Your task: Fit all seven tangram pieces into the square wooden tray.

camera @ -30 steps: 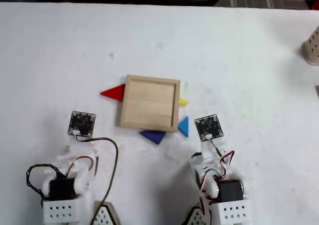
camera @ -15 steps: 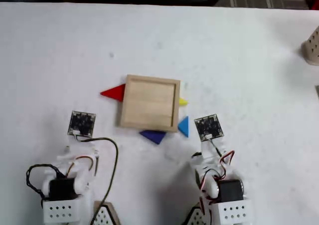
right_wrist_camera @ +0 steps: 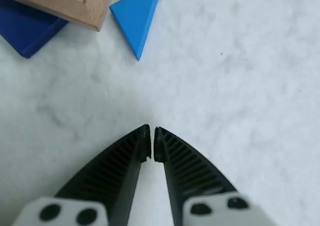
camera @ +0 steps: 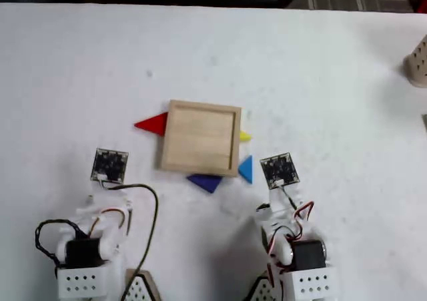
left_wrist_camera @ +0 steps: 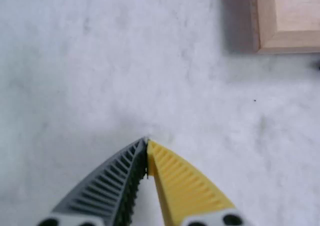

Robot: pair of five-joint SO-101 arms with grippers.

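Observation:
The square wooden tray (camera: 200,137) lies mid-table with pieces poking out from under its edges: a red triangle (camera: 152,123) on its left, a yellow tip (camera: 245,136) on its right, a light blue triangle (camera: 246,169) and a dark blue piece (camera: 205,181) at its near side. My left gripper (left_wrist_camera: 146,145) is shut over bare table, a corner of the tray (left_wrist_camera: 285,18) farther off. My right gripper (right_wrist_camera: 151,136) is shut with nothing in it, a short way from the light blue triangle (right_wrist_camera: 137,16) and the dark blue piece (right_wrist_camera: 27,30).
Both arm bases sit at the table's near edge, the left arm (camera: 87,247) and right arm (camera: 293,244), with loose cables beside them. A perforated beige object (camera: 417,62) stands at the far right edge. White tabletop lies open around the tray.

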